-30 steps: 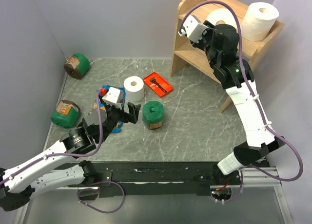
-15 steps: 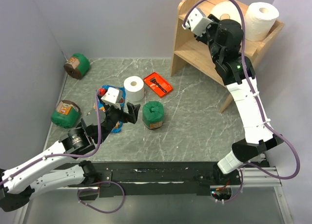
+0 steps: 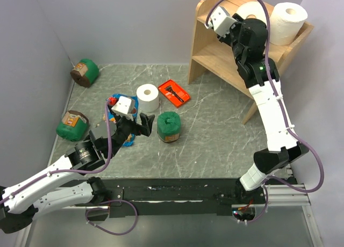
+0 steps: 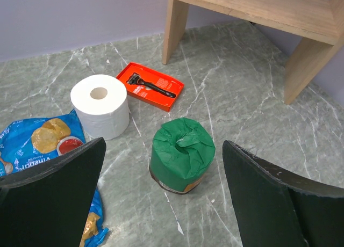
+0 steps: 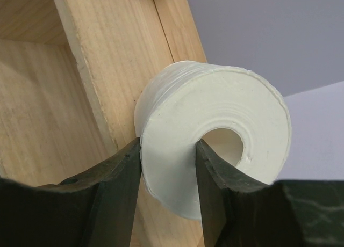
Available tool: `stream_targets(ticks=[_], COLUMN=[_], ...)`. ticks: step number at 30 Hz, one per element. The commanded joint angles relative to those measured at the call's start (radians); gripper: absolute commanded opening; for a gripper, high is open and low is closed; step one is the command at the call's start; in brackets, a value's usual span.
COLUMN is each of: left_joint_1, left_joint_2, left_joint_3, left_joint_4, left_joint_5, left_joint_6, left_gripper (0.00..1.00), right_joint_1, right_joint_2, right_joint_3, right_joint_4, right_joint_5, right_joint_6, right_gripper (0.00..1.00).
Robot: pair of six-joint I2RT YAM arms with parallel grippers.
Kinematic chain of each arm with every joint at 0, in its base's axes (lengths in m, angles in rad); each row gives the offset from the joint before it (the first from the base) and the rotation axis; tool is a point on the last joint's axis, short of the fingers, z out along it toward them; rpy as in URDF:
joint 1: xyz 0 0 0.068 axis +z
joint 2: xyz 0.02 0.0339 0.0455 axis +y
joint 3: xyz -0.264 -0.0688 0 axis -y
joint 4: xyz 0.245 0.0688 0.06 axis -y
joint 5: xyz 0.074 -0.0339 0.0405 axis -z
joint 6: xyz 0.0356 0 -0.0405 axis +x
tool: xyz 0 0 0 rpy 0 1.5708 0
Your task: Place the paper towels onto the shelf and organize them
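Note:
The wooden shelf [image 3: 215, 56] stands at the back right. One paper towel roll [image 3: 287, 22] stands on its top tier. My right gripper [image 3: 243, 19] is shut on a second roll [image 3: 248, 12] beside it at the top tier. In the right wrist view one finger sits in the tube and one outside, pinching the wall of the roll [image 5: 215, 150] between them. A third roll [image 3: 147, 97] stands on the table and also shows in the left wrist view [image 4: 100, 106]. My left gripper [image 3: 144, 121] is open and empty, just in front of it.
A green canister [image 3: 169, 126] stands right before the left gripper's open jaws [image 4: 181, 161]. An orange tray with a razor [image 3: 173, 92] lies near the shelf's leg. A blue chip bag [image 4: 43, 145] lies left. Two more green canisters [image 3: 85, 71] [image 3: 72, 125] sit at the left wall.
My right gripper has moved the roll a little way along the shelf's top tier beside the other roll. The left arm has hardly moved.

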Motion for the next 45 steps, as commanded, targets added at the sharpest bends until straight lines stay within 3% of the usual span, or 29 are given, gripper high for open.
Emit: stream_targets(ticks=[1, 6, 12, 18, 22, 30, 45], left_joint_1=[-0.003, -0.003, -0.003, -0.003, -0.003, -0.003, -0.003], left_joint_2=[0.001, 0.004, 0.004, -0.001, -0.002, -0.001, 0.004], left_joint_3=[0.010, 0.010, 0.010, 0.008, 0.007, 0.007, 0.008], left_joint_4=[0.032, 0.032, 0.032, 0.032, 0.030, 0.029, 0.030], left_joint_5=[-0.019, -0.022, -0.023, -0.025, -0.028, -0.039, -0.046], left_joint_6=[0.018, 0.018, 0.018, 0.018, 0.018, 0.019, 0.021], left_gripper=[0.96, 0.96, 0.96, 0.96, 0.96, 0.96, 0.96], right_joint_1=[-0.024, -0.033, -0.033, -0.029, -0.044, -0.096, -0.076], right_joint_2=[-0.009, -0.003, -0.004, -0.024, -0.018, 0.020, -0.001], right_joint_3=[0.052, 0.051, 0.071, 0.083, 0.034, 0.088, 0.150], right_joint_4=[0.141, 0.147, 0.132, 0.101, 0.158, 0.163, 0.074], right_joint_5=[-0.014, -0.010, -0.020, -0.045, -0.008, -0.059, -0.117], right_joint_6=[0.012, 0.023, 0.049, 0.086, 0.020, 0.073, 0.210], right_gripper=[0.51, 0.62, 0.68, 0.70, 0.70, 0.70, 0.72])
